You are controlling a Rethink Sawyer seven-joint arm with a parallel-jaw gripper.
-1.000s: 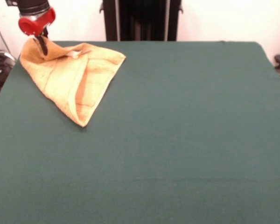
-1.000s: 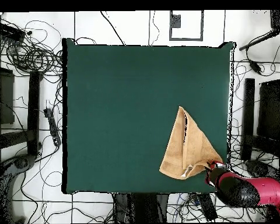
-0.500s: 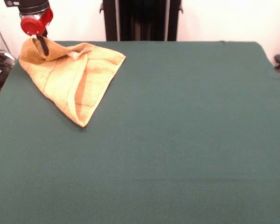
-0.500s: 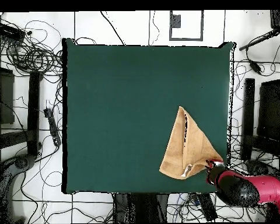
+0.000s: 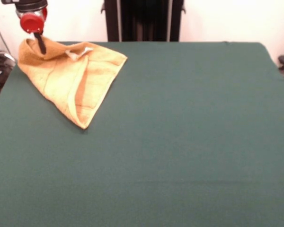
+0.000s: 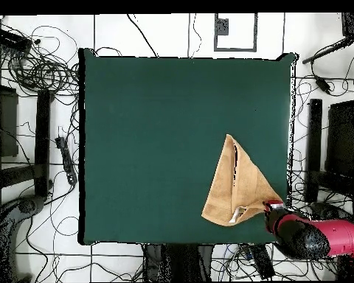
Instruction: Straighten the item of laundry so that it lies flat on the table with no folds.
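Observation:
The item of laundry (image 5: 75, 78) is an orange-tan towel folded into a rough triangle at the far left corner of the green table (image 5: 189, 123). Its point faces the table's middle, and a fold ridge runs down its centre. A white label (image 5: 83, 49) shows near its far edge. My gripper (image 5: 39, 44) hangs over the towel's far left corner, shut on that corner and holding it slightly raised. In the overhead view the towel (image 6: 235, 184) lies at the table's (image 6: 150, 133) lower right, with the gripper (image 6: 271, 209) at its right corner by the table's edge.
The towel's held corner is close to the table's left and far edges in the front view. A black stand (image 5: 144, 19) rises behind the far edge. Cables (image 6: 40, 70) and dark equipment (image 6: 313, 147) lie on the floor around the table.
The gripper has risen a little and drawn back toward the table's corner. The towel's held corner has followed it slightly; the rest of the towel lies as before.

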